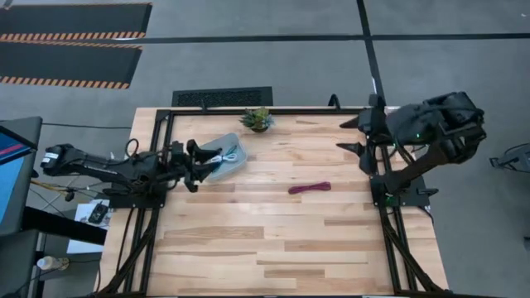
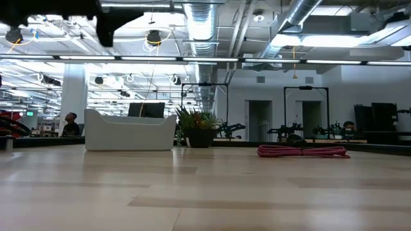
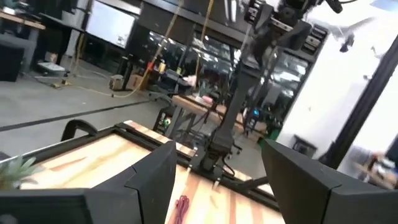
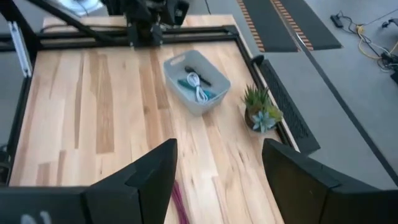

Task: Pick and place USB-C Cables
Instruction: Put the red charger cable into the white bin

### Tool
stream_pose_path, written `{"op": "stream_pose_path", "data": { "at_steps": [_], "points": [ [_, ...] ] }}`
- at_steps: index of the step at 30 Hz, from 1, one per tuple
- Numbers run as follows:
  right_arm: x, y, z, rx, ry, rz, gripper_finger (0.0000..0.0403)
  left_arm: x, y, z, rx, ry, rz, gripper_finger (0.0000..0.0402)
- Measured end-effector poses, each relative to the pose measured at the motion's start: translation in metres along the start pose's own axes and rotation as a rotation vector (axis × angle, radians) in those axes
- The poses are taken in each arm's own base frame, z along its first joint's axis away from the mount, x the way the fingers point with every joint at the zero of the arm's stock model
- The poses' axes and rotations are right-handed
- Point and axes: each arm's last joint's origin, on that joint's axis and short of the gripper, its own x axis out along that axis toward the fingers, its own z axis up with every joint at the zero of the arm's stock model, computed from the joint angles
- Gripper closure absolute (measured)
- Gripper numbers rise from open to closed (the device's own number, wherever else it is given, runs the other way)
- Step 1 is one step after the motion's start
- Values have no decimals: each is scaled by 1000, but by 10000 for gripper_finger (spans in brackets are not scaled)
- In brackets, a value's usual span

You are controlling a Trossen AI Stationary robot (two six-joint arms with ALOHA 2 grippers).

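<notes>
Out on the bare counter (image 1: pixel 248 240) lies the maroon cable (image 1: pixel 310 188), light and floppy, best pinched mid-bundle, while three cables sit in the clear bin (image 4: pixel 196 81) beneath the left pincer (image 1: pixel 197 164), jaws apart, right pincer (image 1: pixel 352 134) likewise

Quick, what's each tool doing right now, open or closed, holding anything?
Left tool: open, empty, over the clear bin.
Right tool: open, empty.
</notes>
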Motion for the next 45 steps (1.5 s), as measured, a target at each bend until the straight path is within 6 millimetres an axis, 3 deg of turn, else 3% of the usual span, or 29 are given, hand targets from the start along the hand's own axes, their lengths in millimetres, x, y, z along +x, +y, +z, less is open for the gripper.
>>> {"op": "stream_pose_path", "data": {
  "at_steps": [9, 13, 17, 26, 37, 42, 45],
  "points": [
    [1, 21, -21, -14, 31, -16, 143, 69, -33, 4, 158, 207, -15, 177],
    [3, 26, -29, -21, 35, -34, 143, 107, -50, -8, 237, 265, -35, 177],
    [5, 30, -36, -16, 42, -52, 143, 142, -60, -38, 266, 335, -43, 177],
    [4, 41, -57, 15, 50, -36, 143, 211, -74, -133, 313, 538, -117, 177],
    [3, 59, -75, 36, 30, -20, 143, 254, -87, -206, 481, 619, -120, 177],
    [2, 66, -79, 40, 20, -18, 143, 257, -78, -222, 505, 643, -79, 177],
    [1, 69, -81, 30, 19, -4, 143, 259, -70, -222, 550, 632, -14, 178]
  ]
}}
